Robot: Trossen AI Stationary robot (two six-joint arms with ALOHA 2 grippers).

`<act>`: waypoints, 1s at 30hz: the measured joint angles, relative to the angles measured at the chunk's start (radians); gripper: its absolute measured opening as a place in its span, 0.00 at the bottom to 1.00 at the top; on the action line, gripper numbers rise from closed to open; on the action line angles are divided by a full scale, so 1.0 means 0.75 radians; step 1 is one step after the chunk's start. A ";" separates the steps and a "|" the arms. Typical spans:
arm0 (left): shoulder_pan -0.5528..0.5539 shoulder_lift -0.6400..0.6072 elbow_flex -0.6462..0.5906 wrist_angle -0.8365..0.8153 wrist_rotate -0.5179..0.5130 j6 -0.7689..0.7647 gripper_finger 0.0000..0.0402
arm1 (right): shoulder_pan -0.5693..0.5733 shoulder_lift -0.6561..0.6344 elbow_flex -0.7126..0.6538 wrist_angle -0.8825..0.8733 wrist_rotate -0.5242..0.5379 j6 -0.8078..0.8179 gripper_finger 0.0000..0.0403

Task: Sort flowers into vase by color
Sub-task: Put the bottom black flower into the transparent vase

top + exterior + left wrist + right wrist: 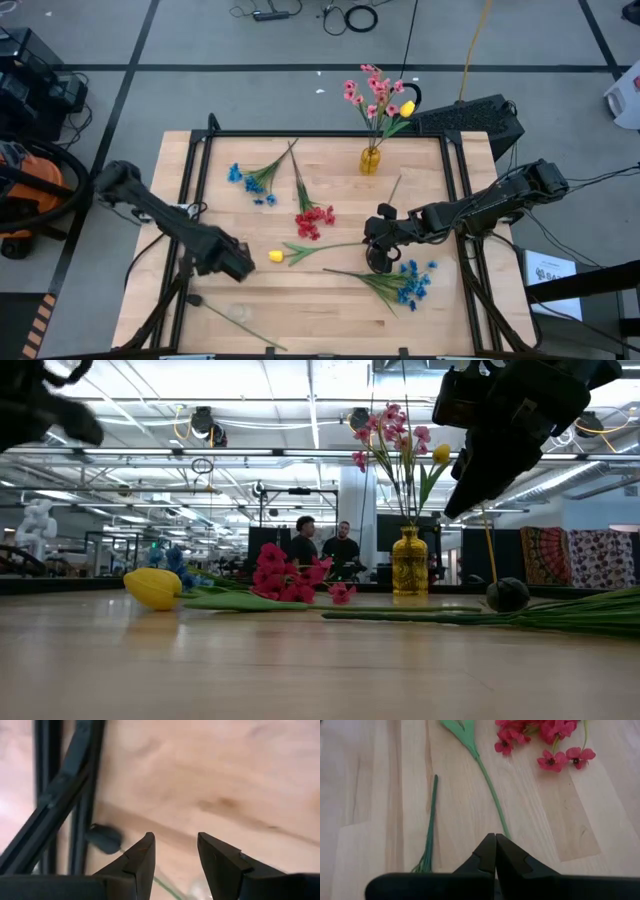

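Right pincer [377, 262] closed, above table [320, 310]

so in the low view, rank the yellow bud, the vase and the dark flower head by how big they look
1. vase, tallest though farthest back
2. yellow bud
3. dark flower head
The bud lies nearer the camera, so its lead over the head is unsure.

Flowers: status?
Left gripper open, empty. Right gripper shut, empty. Pink flowers in vase; yellow tulip, red sprig still on table.

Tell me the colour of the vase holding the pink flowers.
The vase is yellow, amber-toned glass. It shows best in the low view.
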 joint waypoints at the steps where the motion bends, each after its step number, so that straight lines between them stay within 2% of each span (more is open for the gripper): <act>1: 0.007 -0.044 0.000 -0.005 -0.049 0.022 0.39 | 0.000 0.000 0.000 0.000 0.000 0.007 0.00; 9: 0.017 -0.386 0.000 0.084 -0.438 0.262 0.39 | 0.000 0.000 0.000 -0.001 -0.003 0.043 0.00; 11: 0.017 -0.453 0.000 0.098 -0.527 0.381 0.39 | 0.000 0.000 0.000 -0.001 -0.004 0.062 0.00; 14: 0.017 -0.526 0.000 0.189 -0.614 0.669 0.39 | 0.000 0.000 0.000 -0.001 -0.004 0.116 0.00; 19: 0.016 -0.580 0.000 0.351 -0.625 1.065 0.39 | 0.000 0.000 0.000 0.001 0.001 0.229 0.00; 22: 0.016 -0.578 0.000 0.365 -0.624 1.335 0.39 | 0.000 0.000 0.000 0.001 0.001 0.294 0.00; 25: 0.016 -0.576 0.000 0.365 -0.550 1.623 0.39 | 0.000 0.000 0.000 0.008 0.003 0.368 0.00; 30: 0.007 -0.576 0.000 0.364 -0.437 1.879 0.39 | 0.001 0.000 0.000 0.056 0.039 0.461 0.00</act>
